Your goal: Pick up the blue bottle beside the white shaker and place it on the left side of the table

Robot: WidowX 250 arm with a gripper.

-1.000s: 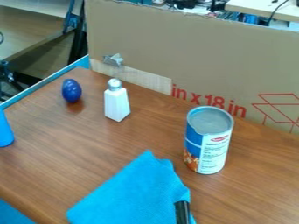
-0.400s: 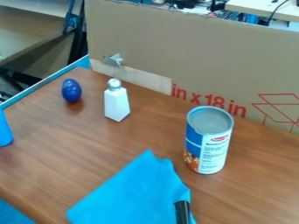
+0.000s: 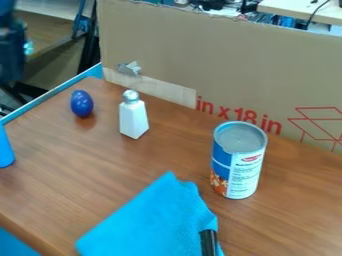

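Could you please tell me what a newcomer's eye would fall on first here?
Probably the bright blue cloth, spread at the bottom centre of the wooden table, and the tall can standing upright behind it to the right. Next might come the dark blue egg-shaped object and the white bottle with a silvery top, side by side toward the table's upper left, in front of the big cardboard panel.

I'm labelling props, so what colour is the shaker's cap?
Silvery grey, on the white shaker; camera view.
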